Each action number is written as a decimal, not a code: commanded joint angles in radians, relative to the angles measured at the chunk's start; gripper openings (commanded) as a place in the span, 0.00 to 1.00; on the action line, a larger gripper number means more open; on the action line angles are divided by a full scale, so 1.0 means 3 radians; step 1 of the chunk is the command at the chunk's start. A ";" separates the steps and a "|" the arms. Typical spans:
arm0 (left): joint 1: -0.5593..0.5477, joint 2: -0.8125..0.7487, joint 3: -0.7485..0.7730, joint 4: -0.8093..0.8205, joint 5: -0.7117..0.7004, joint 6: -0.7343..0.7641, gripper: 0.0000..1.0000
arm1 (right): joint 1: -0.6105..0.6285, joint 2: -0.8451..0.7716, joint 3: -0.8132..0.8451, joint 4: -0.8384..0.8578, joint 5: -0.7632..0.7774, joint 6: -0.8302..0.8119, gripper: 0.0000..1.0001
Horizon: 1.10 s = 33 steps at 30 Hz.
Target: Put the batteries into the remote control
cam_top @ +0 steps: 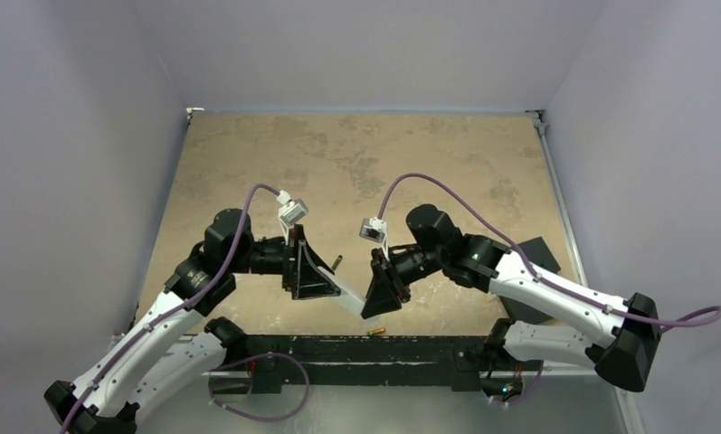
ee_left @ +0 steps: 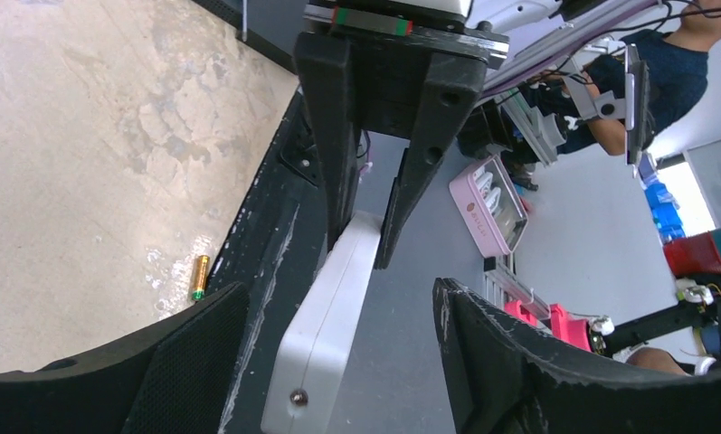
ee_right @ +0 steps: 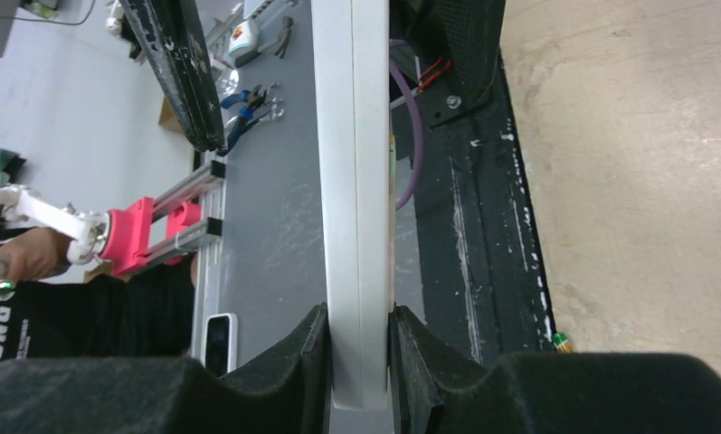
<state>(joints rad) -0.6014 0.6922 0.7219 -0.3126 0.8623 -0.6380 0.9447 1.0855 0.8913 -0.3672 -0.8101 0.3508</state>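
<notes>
The remote control (ee_right: 352,163) is clamped edge-on between the narrowed jaws of the right gripper (ee_right: 360,357). Its other end is straddled, ungripped, by the widely spread left gripper (ee_left: 334,312). A gold battery (ee_left: 199,277) is seen lying on the table (ee_left: 85,136) beside the black rail (ee_left: 266,235). "SNG" is readable on a dark shirt (ee_right: 112,316) beyond.

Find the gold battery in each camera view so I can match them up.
Top external: battery low centre, on the table just ahead of the black rail.
Left wrist: battery lower left, just left of the rail.
Right wrist: only the battery tip shows, bottom right, right of the rail.
Shared landmark: the rail.
</notes>
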 commanded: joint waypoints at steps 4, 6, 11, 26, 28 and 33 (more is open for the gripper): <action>0.0017 -0.0057 0.0057 -0.0038 0.0328 0.0220 0.66 | -0.0027 0.0051 0.0078 0.0240 -0.0376 -0.0043 0.00; 0.0016 -0.0074 0.0056 -0.0075 0.0353 0.0250 0.62 | -0.0030 0.0071 0.0094 0.0229 -0.0390 -0.0048 0.00; 0.0016 -0.0103 0.0035 -0.0119 0.0392 0.0282 0.52 | -0.0036 0.0146 0.0153 0.0152 -0.0416 -0.0096 0.00; 0.0016 -0.0119 -0.0021 -0.0188 0.0467 0.0394 0.25 | -0.0040 0.0175 0.0231 0.0025 -0.0434 -0.0142 0.00; 0.0016 -0.0121 -0.0035 -0.0185 0.0470 0.0389 0.24 | -0.0040 0.0181 0.0247 0.0012 -0.0434 -0.0151 0.00; 0.0016 -0.0124 -0.0064 -0.0163 0.0487 0.0367 0.11 | -0.0040 0.0214 0.0315 -0.0077 -0.0412 -0.0201 0.00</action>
<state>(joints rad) -0.6014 0.6624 0.7216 -0.3798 0.9798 -0.5381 0.9398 1.1408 0.9218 -0.3698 -0.9325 0.3145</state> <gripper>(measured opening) 0.249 0.319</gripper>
